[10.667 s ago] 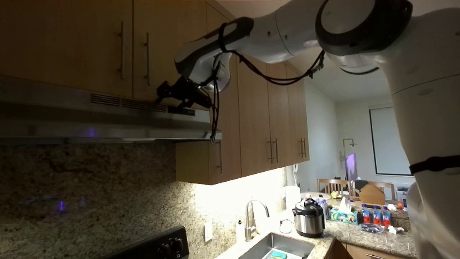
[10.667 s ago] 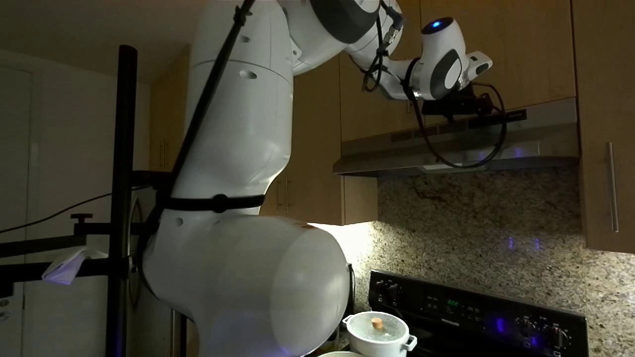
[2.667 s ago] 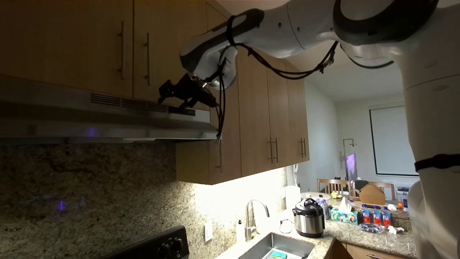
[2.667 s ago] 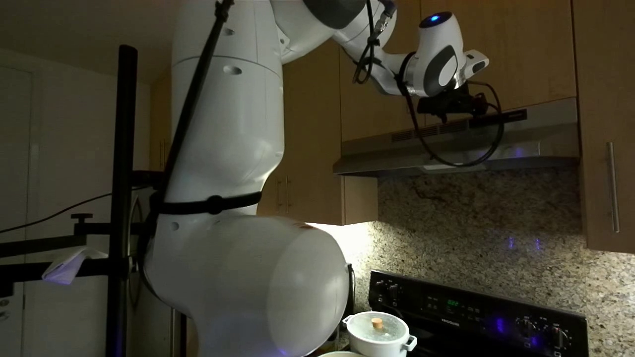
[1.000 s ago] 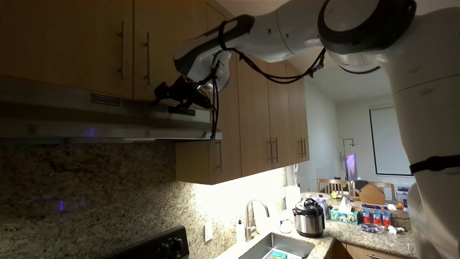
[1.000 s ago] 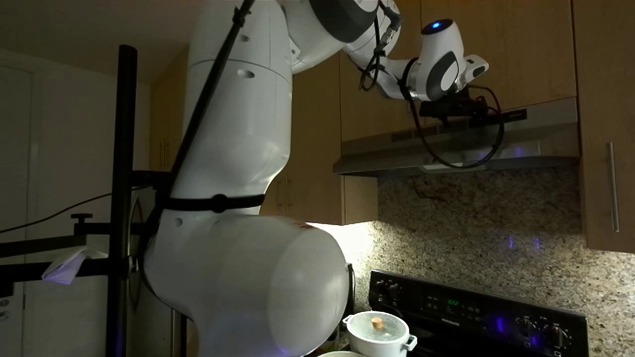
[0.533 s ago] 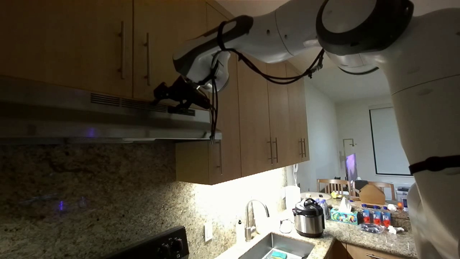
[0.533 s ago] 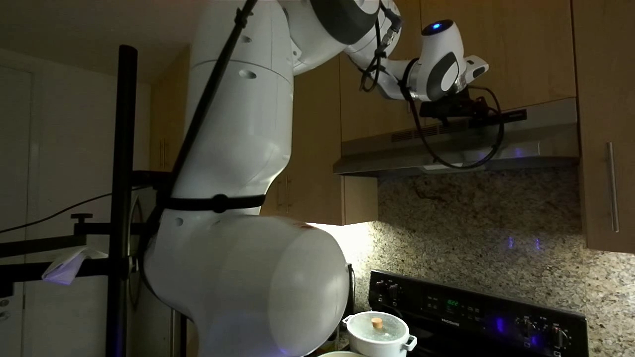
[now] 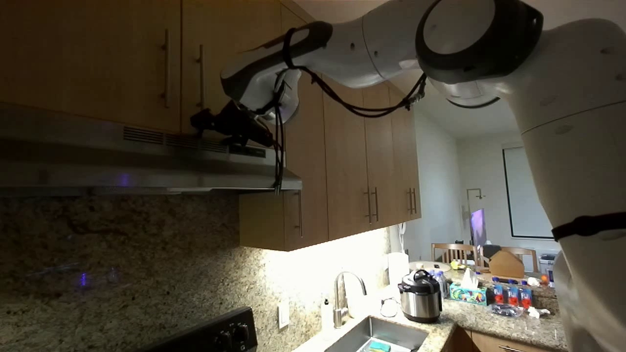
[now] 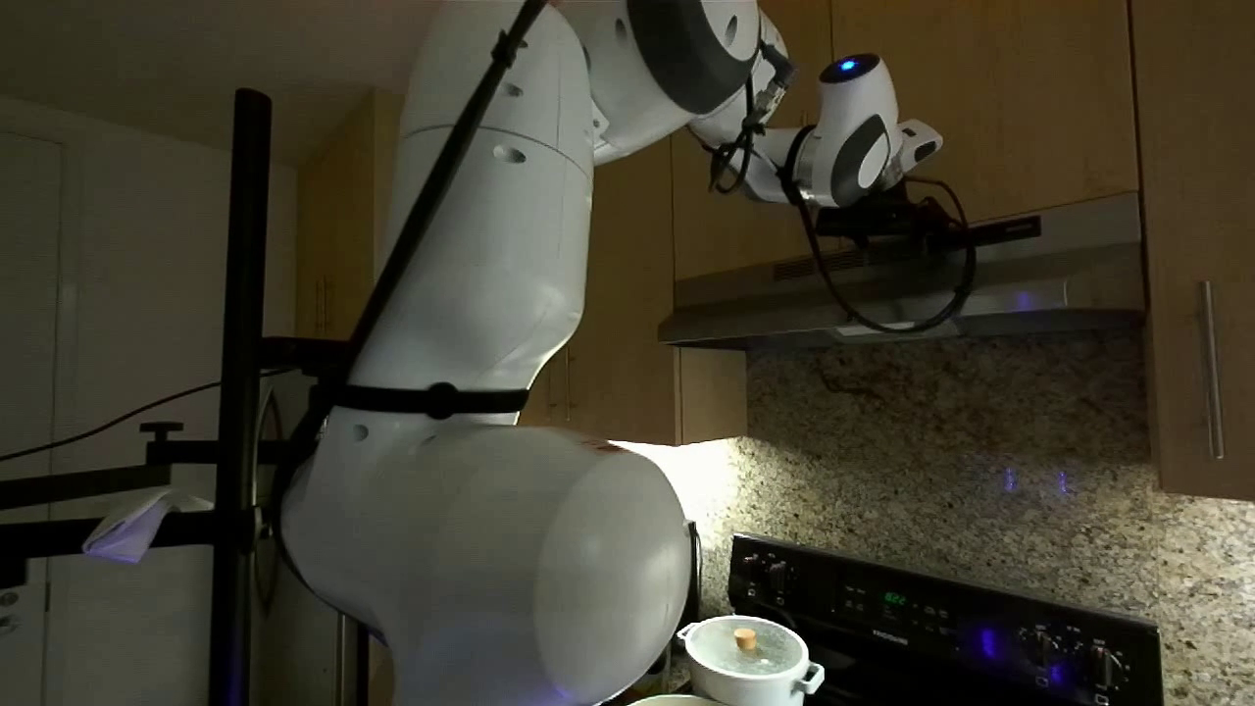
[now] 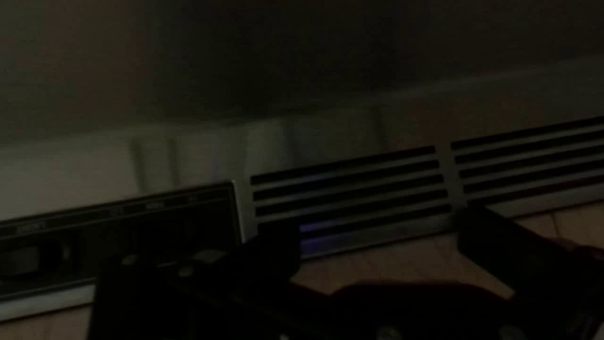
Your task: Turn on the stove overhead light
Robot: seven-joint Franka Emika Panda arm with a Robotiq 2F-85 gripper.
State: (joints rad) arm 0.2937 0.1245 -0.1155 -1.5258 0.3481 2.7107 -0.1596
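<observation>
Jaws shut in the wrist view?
No: the wrist view shows the jaws standing apart, with part of the vent grille and wooden cabinet front visible between them.

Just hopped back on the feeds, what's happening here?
The robot arm has its gripper, open and holding nothing, up at the range hood. In the wrist view the fingers stand apart by the vents, next to the switch panel; contact can't be told. The backsplash below the hood is dim, so the overhead light looks to be off.
</observation>
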